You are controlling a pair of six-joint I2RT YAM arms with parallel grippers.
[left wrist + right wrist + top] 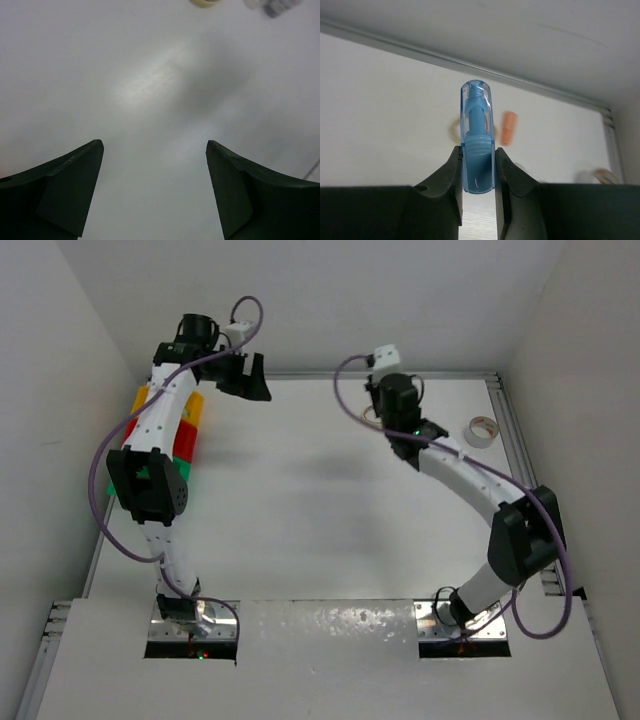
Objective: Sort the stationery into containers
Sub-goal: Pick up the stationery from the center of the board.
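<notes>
My right gripper (478,150) is shut on a blue capsule-shaped piece (477,125), which stands upright between the jaws above the table. Behind it lie an orange capsule (508,128) and a faint tan tape ring (451,131). Another tape ring (600,176) sits to the right. From above, the right gripper (392,400) hangs at the back middle, and a whitish tape ring (482,430) lies to its right. The yellow (196,403), red (186,437) and green (184,468) containers stand at the left, mostly hidden under my left arm. My left gripper (155,145) is open and empty, above bare table.
A metal rail (400,374) runs along the table's back edge and another (508,440) down its right side. White walls close in on three sides. A tape ring (205,2) and a blurred grey thing (275,6) show at the top of the left wrist view.
</notes>
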